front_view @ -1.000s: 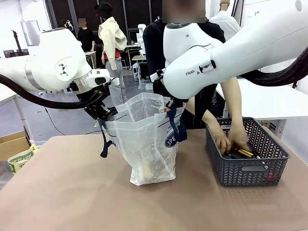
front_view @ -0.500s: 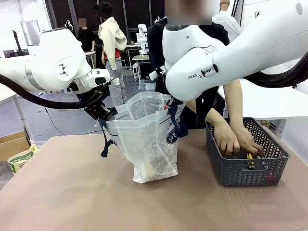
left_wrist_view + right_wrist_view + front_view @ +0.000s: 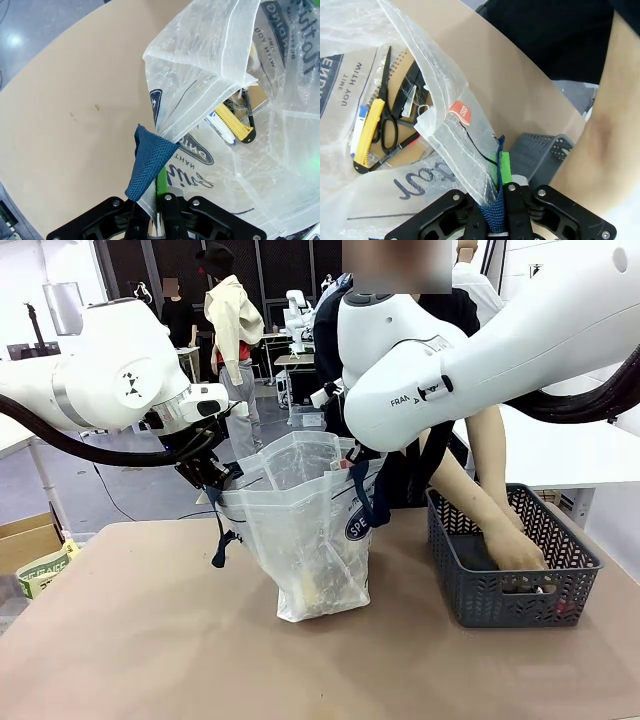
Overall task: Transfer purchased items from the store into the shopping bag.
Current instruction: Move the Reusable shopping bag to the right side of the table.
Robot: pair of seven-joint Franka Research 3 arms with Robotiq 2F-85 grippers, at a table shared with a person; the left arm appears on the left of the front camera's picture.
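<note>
Lying inside shopping bag [image 3: 447, 145]: scissors [image 3: 384, 112]

Bag [image 3: 305, 540]: thin translucent plastic film, crinkled, faint sheen. Strap [image 3: 147, 165]: navy woven cloth, coarse mesh weave. Basket [image 3: 480, 602]: dark grey plastic, matt. Table [image 3: 130, 640]: smooth, matt tan. Arm shells [image 3: 420, 370]: glossy white.

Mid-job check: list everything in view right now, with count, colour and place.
shopping bag: one, translucent white with navy handles, mid-table.
basket: one, dark grey, table's right side.
scissors: one pair, black, inside the bag.
cutter: one, yellow, inside the bag beside the scissors.
notebook: one, brown, spiral-bound, under them.
table: one, tan.
person's hands: two, inside the basket.
left gripper: black, shut on the bag's rim.
right gripper: black, shut on a bag handle.
</note>
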